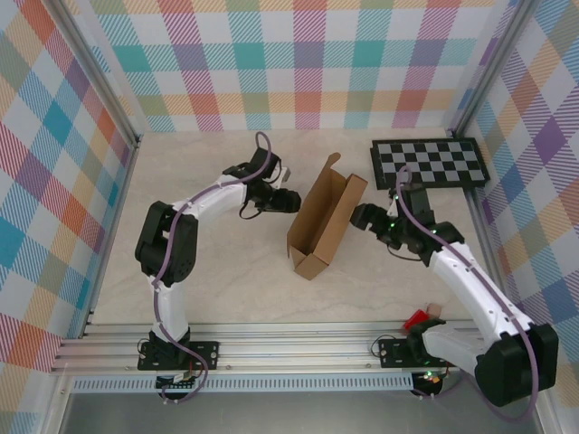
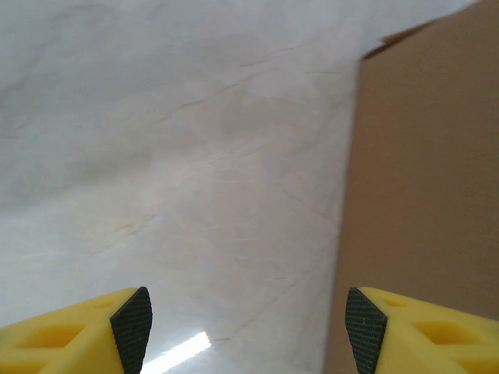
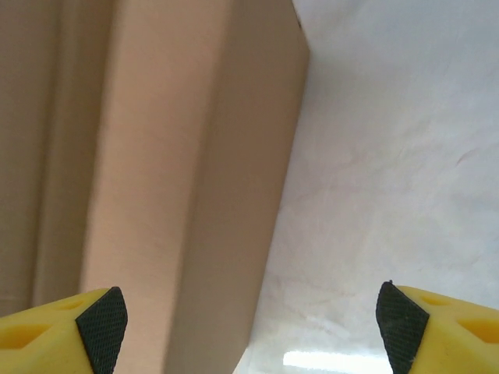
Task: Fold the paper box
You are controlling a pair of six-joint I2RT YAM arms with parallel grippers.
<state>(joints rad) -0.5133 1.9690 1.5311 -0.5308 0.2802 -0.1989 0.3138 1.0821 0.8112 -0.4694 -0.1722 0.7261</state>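
Yellow left fingers [image 2: 70, 336] with black pads are standing wide apart, gripping nothing, just beside the brown cardboard paper box [image 1: 326, 217]. Right fingers [image 3: 54, 335] are gaping even wider at its opposite wall. White left arm [image 1: 172, 244] and right arm [image 1: 470, 280] are reaching inward, flanking the half-folded, open-topped box mid-desk [image 1: 226, 298].

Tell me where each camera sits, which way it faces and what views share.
Top external: above and behind the arms, looking down at the table; both arms show, the paper box between left gripper and right gripper.
Left wrist: on the left arm, facing the table past its open gripper; box at right.
Right wrist: on the right arm, likewise; box at left.
Shared: all three see the box.
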